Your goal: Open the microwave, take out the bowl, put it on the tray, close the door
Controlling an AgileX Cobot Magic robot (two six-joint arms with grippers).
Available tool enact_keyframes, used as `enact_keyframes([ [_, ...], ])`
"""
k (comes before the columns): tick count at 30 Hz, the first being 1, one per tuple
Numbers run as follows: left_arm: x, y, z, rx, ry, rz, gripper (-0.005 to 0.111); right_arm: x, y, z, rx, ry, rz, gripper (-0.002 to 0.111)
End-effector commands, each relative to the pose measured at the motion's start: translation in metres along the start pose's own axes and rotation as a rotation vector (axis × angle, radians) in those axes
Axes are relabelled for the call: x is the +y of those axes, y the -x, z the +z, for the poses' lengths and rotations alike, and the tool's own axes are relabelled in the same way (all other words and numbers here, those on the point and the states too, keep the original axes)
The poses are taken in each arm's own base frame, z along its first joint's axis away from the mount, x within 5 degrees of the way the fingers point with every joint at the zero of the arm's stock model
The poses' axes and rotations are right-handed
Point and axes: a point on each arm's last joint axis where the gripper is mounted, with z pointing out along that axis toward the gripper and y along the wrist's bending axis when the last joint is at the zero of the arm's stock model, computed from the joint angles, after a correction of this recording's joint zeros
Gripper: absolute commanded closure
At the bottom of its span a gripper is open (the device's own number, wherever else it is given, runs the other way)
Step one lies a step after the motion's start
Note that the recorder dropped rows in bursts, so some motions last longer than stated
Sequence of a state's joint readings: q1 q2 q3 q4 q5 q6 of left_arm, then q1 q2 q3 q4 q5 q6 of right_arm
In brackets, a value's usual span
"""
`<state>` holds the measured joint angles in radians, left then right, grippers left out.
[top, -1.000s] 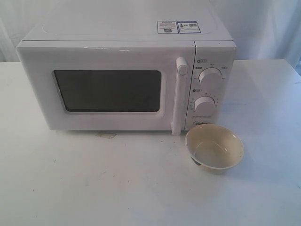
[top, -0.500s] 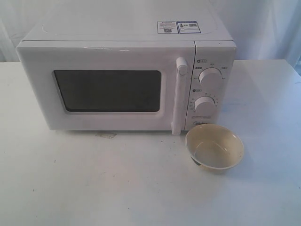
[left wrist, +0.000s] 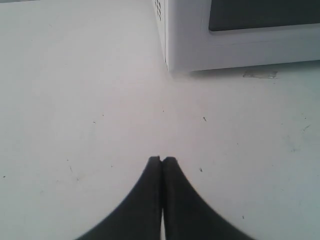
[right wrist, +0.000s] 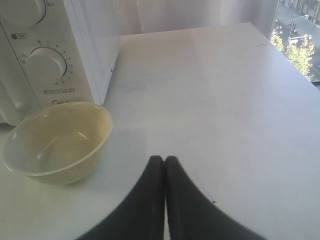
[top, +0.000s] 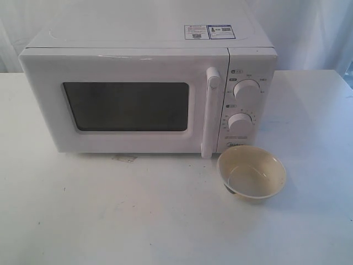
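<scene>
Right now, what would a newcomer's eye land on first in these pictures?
The white countertop microwave dominates the back of the table, with its door shut. An empty cream bowl sits directly on the table, just in front of the knob panel. The left gripper and right gripper are both shut and hold nothing.

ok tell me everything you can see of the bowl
The bowl is small, round and cream-beige, glossy inside, with a faintly speckled outer wall and a darker foot showing beneath. It looks like ceramic or melamine. It is empty and stands upright on the white table, just in front of the microwave, below its knob panel; whether it touches the oven cannot be told. Nothing holds it: the right end effector is shut and apart from it.
</scene>
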<state>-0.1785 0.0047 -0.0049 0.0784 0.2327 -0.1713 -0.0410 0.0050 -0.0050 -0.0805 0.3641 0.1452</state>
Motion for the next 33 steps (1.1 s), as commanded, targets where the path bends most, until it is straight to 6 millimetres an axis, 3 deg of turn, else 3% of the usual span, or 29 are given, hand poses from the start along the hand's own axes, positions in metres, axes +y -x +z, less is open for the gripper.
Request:
enact_keyframes([
  [1,0.0,-0.002,0.0003,0.007,-0.001,-0.005,0.107,-0.0005,-0.0003,0.0002,-0.012,-0.007,-0.011,0.108],
  [8,0.0,-0.002,0.0003,0.007,-0.001,0.001,0.107,-0.0004,-0.0004,0.0002,-0.012,-0.007,-0.009,0.108],
  [13,0.0052,-0.002,0.0001,0.006,0.094,-0.033,0.107,-0.0004,-0.0004,0.0002,-0.012,-0.007,-0.009,0.108],
  [33,0.0053,-0.0017,0.0001,0.002,0.095,-0.043,0.107,-0.0005,-0.0003,0.0002,-0.012,-0.008,-0.011,0.108],
])
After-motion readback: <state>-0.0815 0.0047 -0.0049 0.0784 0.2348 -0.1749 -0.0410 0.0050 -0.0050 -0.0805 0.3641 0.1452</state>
